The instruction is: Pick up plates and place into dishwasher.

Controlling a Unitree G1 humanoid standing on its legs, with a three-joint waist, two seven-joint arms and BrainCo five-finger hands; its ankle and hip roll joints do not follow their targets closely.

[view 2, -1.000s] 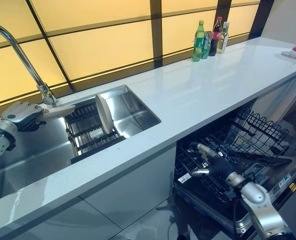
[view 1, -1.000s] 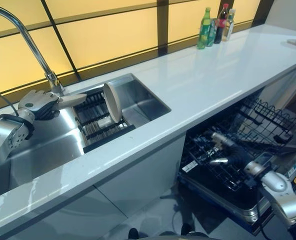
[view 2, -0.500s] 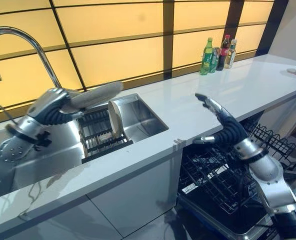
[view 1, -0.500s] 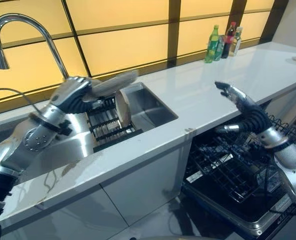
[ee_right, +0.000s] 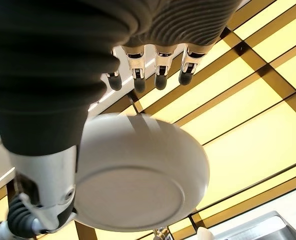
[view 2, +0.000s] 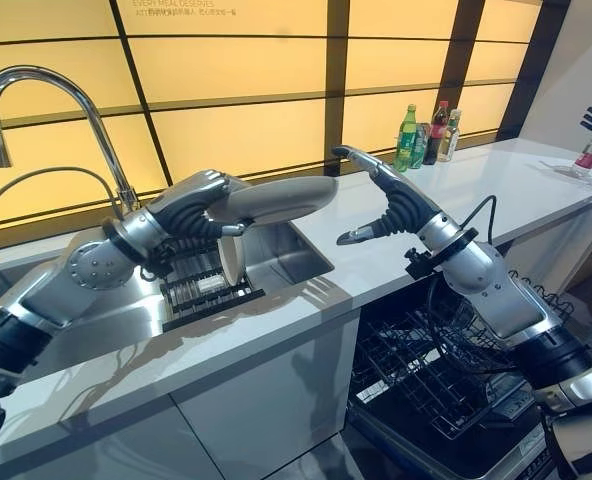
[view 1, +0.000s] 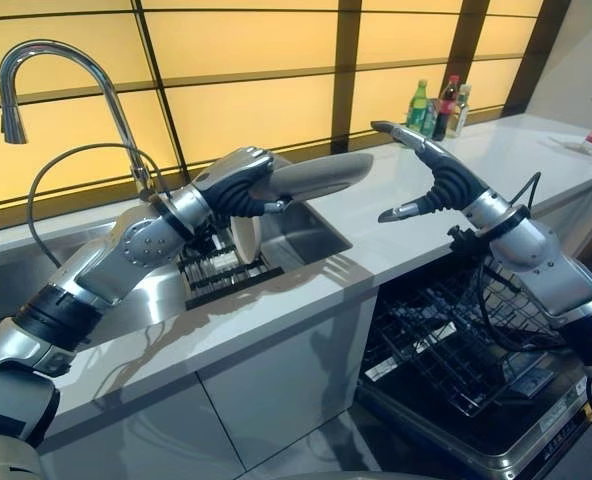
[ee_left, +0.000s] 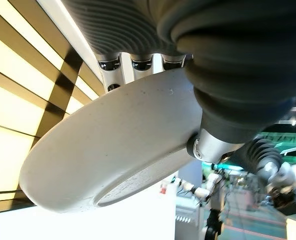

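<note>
Plate in hand: the left hand has its fingers and thumb curled on the rim and holds it nearly flat in mid-air at the centre of the frame, above the sink and the edge of the white counter. The right hand stands just right of it, fingers spread and relaxed, thumb apart, gripping nothing and not touching the plate (its wrist view looks straight at the underside). A second plate stands on edge in the dark sink rack below, left of centre. The dishwasher's wire rack lies pulled out at lower right, under the counter.

This looks like a handover. To do it well, the right hand should probably come in onto the free rim opposite the left fingers, thumb on one face and fingers on the other, and close firmly before the left lets go. Smooth glazed ware slips easily, so releasing early risks a drop onto the counter edge. Keeping the plate level until both grips overlap would help.
</note>
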